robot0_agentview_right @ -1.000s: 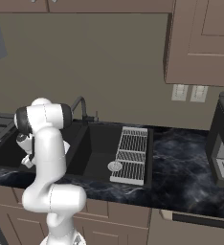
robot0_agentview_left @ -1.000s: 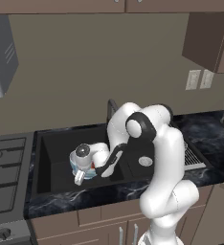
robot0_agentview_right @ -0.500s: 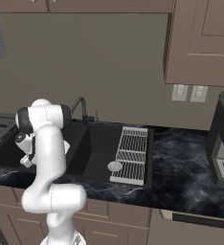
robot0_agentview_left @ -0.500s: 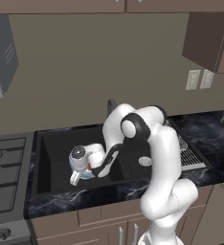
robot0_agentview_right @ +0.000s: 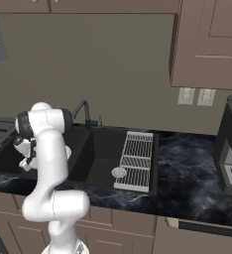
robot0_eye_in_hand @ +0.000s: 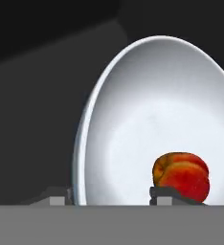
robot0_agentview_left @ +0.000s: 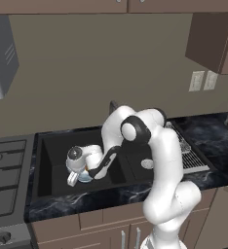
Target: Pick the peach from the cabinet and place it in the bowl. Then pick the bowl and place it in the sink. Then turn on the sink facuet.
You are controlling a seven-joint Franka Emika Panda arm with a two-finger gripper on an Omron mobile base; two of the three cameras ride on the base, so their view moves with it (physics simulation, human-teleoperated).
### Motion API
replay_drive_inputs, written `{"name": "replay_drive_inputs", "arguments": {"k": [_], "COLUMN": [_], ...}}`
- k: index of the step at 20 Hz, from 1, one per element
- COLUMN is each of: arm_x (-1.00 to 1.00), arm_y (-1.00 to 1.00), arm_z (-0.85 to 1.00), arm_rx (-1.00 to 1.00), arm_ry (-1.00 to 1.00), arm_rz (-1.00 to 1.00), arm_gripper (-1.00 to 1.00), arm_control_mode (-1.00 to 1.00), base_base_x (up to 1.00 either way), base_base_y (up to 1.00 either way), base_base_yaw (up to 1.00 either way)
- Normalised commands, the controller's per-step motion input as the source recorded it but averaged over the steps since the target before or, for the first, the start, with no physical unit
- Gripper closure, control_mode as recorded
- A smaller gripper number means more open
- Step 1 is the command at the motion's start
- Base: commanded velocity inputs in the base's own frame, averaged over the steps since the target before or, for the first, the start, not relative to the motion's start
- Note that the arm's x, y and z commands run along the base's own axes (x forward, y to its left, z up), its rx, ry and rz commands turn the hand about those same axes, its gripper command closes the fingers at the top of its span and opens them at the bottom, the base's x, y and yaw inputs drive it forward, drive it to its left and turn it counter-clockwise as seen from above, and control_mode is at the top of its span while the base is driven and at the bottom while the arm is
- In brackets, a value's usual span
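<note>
Resting in the white bowl [robot0_eye_in_hand: 157,110], orange-red peach [robot0_eye_in_hand: 181,174]; tool [robot0_eye_in_hand: 114,197] straddles rim, open

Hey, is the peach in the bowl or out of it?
In: the peach lies on the white inside of the bowl.

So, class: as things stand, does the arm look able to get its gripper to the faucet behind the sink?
Probably yes. The gripper is low in the sink at the bowl holding the peach. The faucet stands at the back rim with nothing around it; the arm would need to lift clear first.
</note>
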Motion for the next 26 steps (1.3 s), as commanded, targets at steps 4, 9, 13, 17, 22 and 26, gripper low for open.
{"name": "replay_drive_inputs", "arguments": {"k": [4, 9, 13, 17, 22, 26], "arm_x": [-0.07, -0.37, -0.42, -0.48, -0.47, -0.48], "arm_y": [0.00, 0.01, 0.00, 0.00, -0.01, -0.08], "arm_z": [0.69, 0.99, 1.00, 1.00, 1.00, 1.00], "arm_rx": [0.02, 0.04, 0.04, 0.05, 0.08, 0.15], "arm_ry": [0.00, 0.00, 0.00, 0.00, 0.00, 0.00], "arm_rz": [-0.06, -0.06, -0.06, -0.06, -0.07, -0.06], "arm_gripper": [-1.00, -1.00, -1.00, -1.00, -1.00, -1.00], "arm_control_mode": [-1.00, -1.00, -1.00, -1.00, -1.00, -1.00], "base_base_x": [0.00, 0.00, 0.00, 0.00, 0.00, 0.00], "base_base_y": [0.00, 0.00, 0.00, 0.00, 0.00, 0.00], "base_base_yaw": [0.00, 0.00, 0.00, 0.00, 0.00, 0.00]}}
